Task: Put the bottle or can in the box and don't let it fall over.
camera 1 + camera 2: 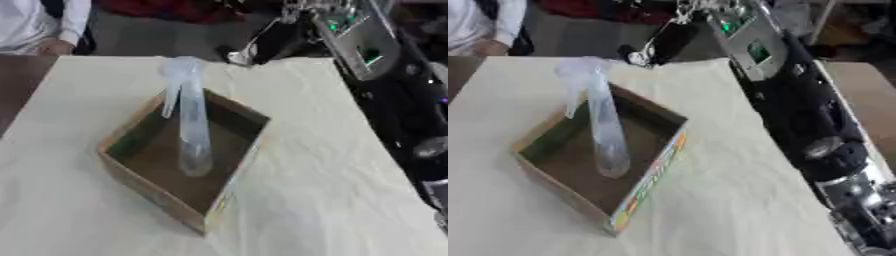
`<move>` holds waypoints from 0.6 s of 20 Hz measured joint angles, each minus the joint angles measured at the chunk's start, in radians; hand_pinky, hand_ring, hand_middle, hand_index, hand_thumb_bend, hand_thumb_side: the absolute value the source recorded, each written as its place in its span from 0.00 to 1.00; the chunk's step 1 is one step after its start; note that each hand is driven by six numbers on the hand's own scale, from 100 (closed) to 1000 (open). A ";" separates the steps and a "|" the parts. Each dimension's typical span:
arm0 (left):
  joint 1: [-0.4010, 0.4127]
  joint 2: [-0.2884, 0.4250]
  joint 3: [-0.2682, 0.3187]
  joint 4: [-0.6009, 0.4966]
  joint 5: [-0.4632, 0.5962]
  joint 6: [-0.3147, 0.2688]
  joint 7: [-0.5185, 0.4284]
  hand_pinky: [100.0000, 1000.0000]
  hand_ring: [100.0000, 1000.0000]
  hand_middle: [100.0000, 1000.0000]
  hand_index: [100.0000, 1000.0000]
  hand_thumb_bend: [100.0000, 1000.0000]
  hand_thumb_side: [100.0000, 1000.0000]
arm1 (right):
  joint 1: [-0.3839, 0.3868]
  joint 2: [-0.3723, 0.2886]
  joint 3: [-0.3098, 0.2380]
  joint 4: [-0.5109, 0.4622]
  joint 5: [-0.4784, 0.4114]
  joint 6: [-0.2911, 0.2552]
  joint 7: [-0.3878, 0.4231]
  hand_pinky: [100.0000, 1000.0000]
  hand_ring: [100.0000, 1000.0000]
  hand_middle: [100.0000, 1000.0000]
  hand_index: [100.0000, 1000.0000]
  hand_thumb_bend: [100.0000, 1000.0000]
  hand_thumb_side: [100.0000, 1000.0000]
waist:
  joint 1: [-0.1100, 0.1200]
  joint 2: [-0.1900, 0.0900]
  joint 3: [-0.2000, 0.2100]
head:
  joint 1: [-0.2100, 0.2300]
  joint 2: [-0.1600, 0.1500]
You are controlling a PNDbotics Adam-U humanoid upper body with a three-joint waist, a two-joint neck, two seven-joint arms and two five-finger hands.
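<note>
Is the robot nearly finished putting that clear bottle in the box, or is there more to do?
It looks nearly done. The clear bottle stands inside the cardboard box, its base on the box floor, upright rather than lying down. No hand holds it; only the robot's right arm shows, beside the table, and its hand is near the far edge. What seems left is to confirm that the bottle stays up.

Both eyes sit in the head, looking steeply down and forward at the worktop [332, 200] from near. Both take in the box [149, 187] mid-worktop and the floor past the far edge. The right eye sees more of the right arm [815, 125] alongside.
</note>
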 measured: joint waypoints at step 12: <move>0.006 0.000 0.000 0.000 -0.002 -0.004 0.004 0.70 0.69 0.62 0.75 0.08 0.61 | 0.095 -0.118 -0.224 -0.147 -0.095 0.143 -0.174 0.84 0.92 0.82 0.81 0.00 0.40 | 0.033 0.000 -0.022 | 0.014 -0.001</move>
